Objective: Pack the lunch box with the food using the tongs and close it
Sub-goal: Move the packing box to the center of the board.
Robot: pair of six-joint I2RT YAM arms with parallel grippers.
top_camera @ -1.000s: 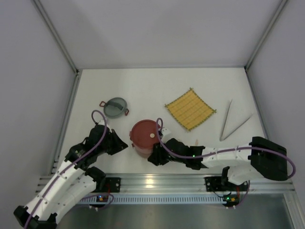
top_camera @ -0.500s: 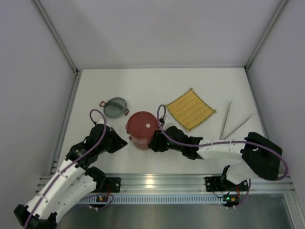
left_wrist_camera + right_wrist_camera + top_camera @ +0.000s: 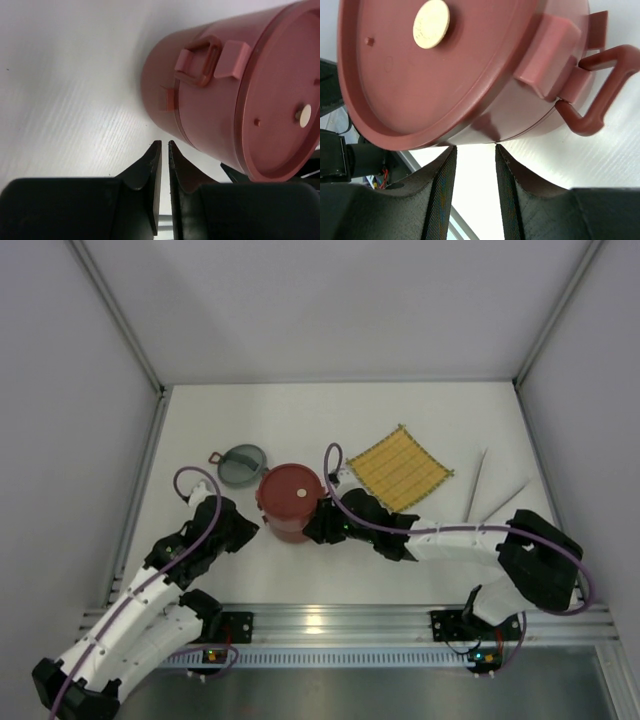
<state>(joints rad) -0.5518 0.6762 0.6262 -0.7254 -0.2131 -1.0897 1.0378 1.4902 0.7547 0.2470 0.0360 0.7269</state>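
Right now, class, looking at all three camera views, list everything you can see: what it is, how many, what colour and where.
lunch box: one, maroon, lid on, centre of table between both pincers
spare bowl: one, grey inside with maroon handles, behind-left of lunch box
mat: one, yellow woven, right of centre
tongs: one pair, silvery, far right
table: one, white
left pincer: one, black, almost closed, empty, left of lunch box
right pincer: one, black, open, at lunch box's right side
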